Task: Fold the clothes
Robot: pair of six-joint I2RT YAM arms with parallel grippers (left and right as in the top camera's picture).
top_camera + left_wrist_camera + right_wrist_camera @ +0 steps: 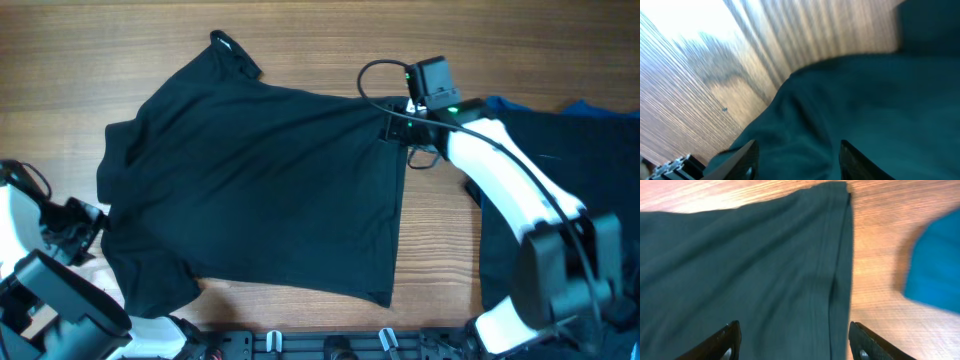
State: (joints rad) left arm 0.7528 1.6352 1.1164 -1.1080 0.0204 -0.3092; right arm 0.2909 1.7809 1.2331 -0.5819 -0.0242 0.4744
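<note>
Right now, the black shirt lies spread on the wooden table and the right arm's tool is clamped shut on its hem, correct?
No: the right tool is open wide above the hem, as the right wrist view shows. The black shirt does lie spread on the wooden table.

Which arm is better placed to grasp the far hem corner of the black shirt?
Right. The right arm reaches to that corner of the black shirt, and its open jaws straddle the hem edge. The left arm sits at the shirt's opposite end.
</note>
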